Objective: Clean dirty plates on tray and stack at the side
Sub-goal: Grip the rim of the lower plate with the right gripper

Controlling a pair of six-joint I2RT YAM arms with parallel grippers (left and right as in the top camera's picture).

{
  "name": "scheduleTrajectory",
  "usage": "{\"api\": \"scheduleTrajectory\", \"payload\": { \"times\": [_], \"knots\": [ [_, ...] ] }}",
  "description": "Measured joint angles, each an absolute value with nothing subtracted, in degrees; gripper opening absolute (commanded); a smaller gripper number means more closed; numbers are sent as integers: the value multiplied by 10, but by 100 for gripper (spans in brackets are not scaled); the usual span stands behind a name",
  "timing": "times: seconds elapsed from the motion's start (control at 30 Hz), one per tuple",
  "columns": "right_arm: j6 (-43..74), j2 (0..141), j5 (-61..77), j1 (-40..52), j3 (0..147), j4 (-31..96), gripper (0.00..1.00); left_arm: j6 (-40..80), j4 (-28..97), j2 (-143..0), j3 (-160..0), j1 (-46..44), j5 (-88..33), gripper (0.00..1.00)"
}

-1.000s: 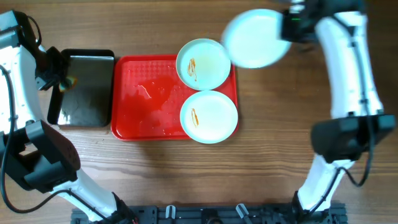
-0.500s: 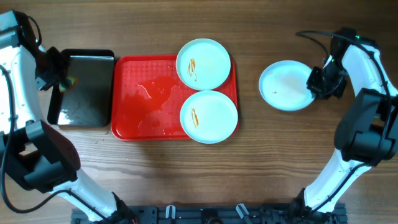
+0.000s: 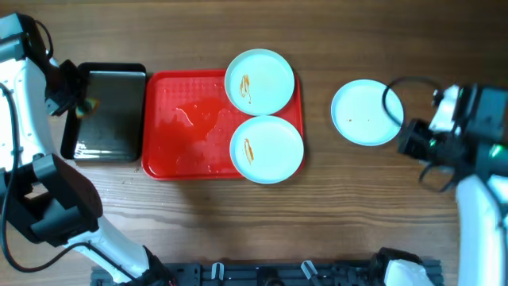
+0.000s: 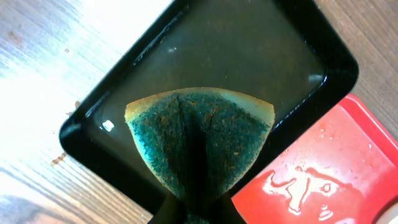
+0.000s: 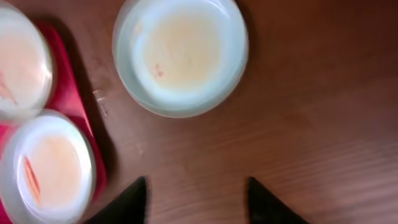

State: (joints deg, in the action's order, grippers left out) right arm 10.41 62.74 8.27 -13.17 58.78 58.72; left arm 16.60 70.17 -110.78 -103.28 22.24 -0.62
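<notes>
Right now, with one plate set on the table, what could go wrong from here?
The set-aside plate shows faint reddish specks, so it may get stacked dirty. The two smeared plates sit close together and overhang the rim of the tray; gripping one could tip or nudge the other. The sponge looks wet and could drip in transit.

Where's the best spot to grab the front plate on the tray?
Take the front plate by its right rim, right pincer from the right: it lies flat, so only the shallow rim offers a hold; that side reaches the tray edge; the other plate crowds its back.
</notes>
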Motion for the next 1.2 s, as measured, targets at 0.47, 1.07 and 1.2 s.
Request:
{"api": "scheduleTrajectory", "payload": {
  "times": [0.47,1.07,1.2],
  "knots": [
    [229,1042,9,227,697,487,32,166,696,-1108,-1033,222,-7,4],
    [205,1077,121,227,703,502,4,166,695,-1108,-1033,222,-7,4],
    [205,1078,129,236,719,537,4,166,695,-1108,-1033,222,-7,4]
  ]
}}
